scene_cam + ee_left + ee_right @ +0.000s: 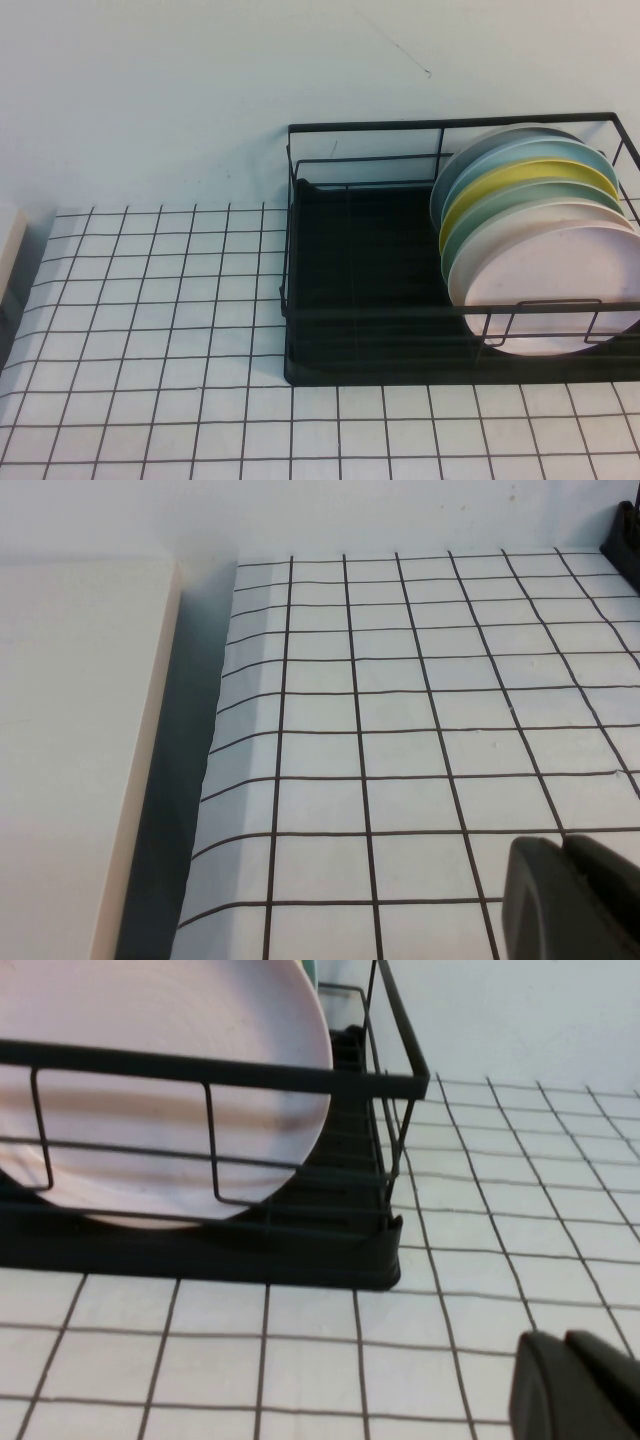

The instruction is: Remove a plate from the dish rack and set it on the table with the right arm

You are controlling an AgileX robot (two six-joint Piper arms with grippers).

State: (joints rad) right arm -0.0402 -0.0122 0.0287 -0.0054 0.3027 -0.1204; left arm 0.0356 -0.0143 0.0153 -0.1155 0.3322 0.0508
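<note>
High view shows the dish rack (pixel 400 250) standing at the far right of the table (pixel 150 330), its black tray base resting on the gridded cloth. A row of upright plates fills the right end of the rack, leaning one against the next. Nearest the camera stands the plate (pixel 555 275), pale pink, its lower edge behind the rack's front wire. Behind it come a cream plate (pixel 520 222), a green plate (pixel 500 203), a yellow plate (pixel 530 178) and two bluish plates (pixel 510 150) at the far end. The left part of the rack holds nothing but its dark base. Neither arm appears in this view.

Right wrist view looks at the rack's near side from low over the table; the pink plate (pixel 150 1060) fills the upper left of the frame behind the wires. The right gripper (pixel 575 1385) shows only as a dark corner near the cloth, just in front of the rack; I cannot tell how its fingers stand.

Left wrist view shows the left gripper (pixel 570 895) likewise as a dark corner over the table's left part, near a cream board (pixel 70 730) beside the cloth; its opening cannot be made out either.
</note>
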